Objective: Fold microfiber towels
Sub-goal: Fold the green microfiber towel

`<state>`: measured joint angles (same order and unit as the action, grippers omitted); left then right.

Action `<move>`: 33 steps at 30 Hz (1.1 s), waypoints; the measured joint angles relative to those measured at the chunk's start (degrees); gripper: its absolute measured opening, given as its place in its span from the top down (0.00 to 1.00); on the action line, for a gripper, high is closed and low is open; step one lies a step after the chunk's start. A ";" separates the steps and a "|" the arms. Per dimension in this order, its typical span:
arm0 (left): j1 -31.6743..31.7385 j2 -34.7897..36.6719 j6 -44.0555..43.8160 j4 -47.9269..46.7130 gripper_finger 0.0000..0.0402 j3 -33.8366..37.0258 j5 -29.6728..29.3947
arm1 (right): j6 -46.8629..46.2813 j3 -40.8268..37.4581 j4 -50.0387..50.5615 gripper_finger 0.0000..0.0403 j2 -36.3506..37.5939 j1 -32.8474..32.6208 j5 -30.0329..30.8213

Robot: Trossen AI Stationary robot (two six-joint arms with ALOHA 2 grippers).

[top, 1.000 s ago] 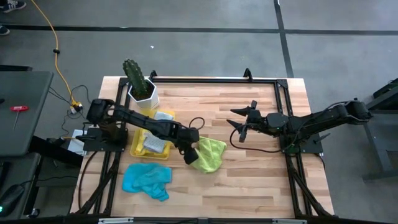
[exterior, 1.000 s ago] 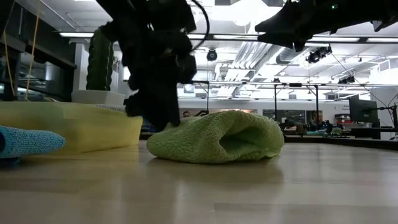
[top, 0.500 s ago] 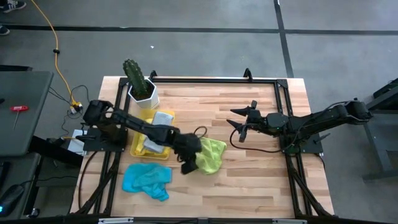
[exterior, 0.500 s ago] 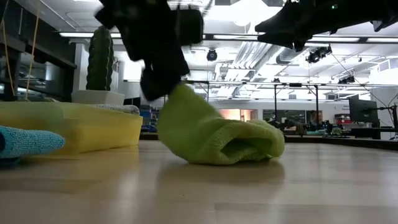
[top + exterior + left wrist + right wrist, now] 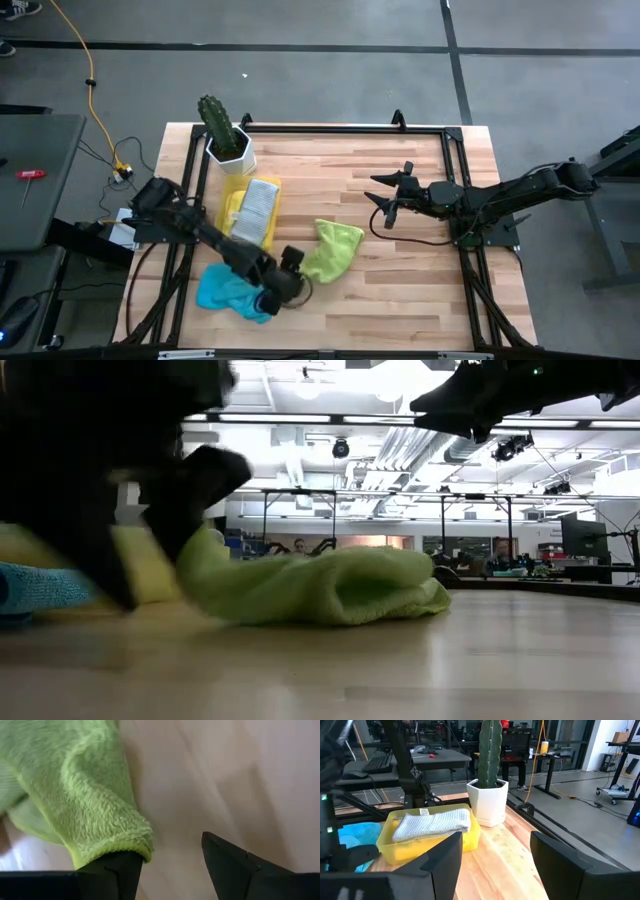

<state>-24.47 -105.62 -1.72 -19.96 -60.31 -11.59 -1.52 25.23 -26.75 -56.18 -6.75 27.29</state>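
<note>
The green towel (image 5: pixel 330 250) lies bunched up on the table (image 5: pixel 400 290), just off the yellow tray's (image 5: pixel 232 205) corner. The left gripper (image 5: pixel 290 272) sits at the towel's near edge with its fingers spread; one finger touches the hem, nothing pinched. A blue towel (image 5: pixel 228 290) lies just below the tray, and a grey towel (image 5: pixel 258 208) rests in it. The right gripper (image 5: pixel 385 198) hangs well off to the far side of the tray, fingers spread too.

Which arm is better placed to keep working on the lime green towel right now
The left, probably. The left gripper sits at the lime green towel's near corner, fingers open, one finger touching its edge. The right gripper hangs open above bare table, clear of the towel.
</note>
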 joint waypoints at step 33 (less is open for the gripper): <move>-7.59 1.60 5.44 -8.80 0.53 -6.94 -23.39 | -0.04 0.00 -0.14 0.44 0.00 0.01 0.00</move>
<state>-32.06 -104.02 3.72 -28.76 -67.26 -34.98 -1.56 25.23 -26.89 -56.18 -6.74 27.29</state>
